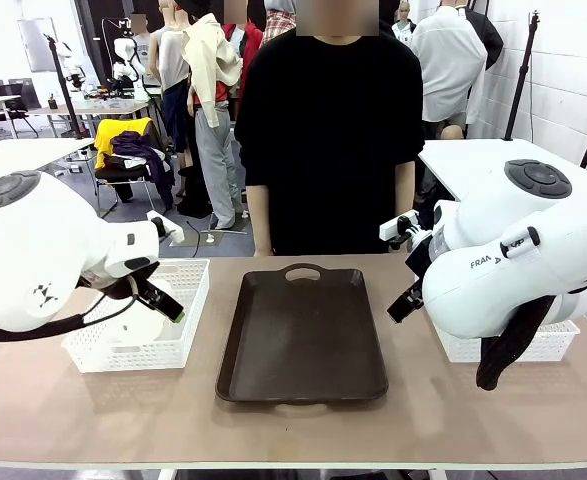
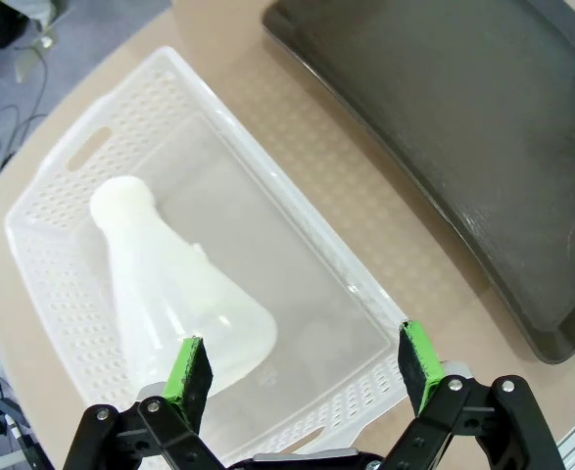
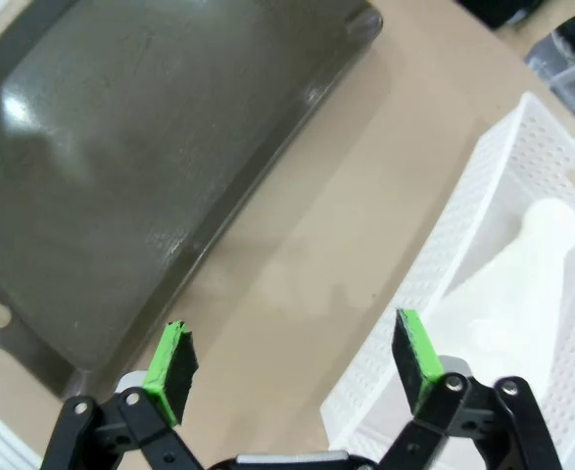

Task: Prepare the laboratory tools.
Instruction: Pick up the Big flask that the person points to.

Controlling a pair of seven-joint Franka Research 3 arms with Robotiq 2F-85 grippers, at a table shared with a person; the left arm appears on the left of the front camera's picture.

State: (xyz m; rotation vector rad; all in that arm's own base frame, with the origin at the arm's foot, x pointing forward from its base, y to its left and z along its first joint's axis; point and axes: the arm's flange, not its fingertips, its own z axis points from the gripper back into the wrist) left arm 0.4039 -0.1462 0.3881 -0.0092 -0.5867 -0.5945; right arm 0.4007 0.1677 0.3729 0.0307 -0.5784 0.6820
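One translucent white conical flask sits in the left white mesh basket and seems to lie on its side, narrow neck toward the basket's handle slot and wide base toward the left claw. That claw hangs above the basket's end with its green pads spread wide and nothing between them; one pad overlaps the flask's base in the left wrist view, though contact cannot be told. The second flask is in the right white mesh basket, its neck pointing away from the right claw. The right claw is also spread wide and holds nothing, and it hovers over the bare strip of table between this basket and the dark brown tray. In the front view the tray lies in the middle of the table between the two baskets, its handle cut-out toward a person in a black top standing at the far side.
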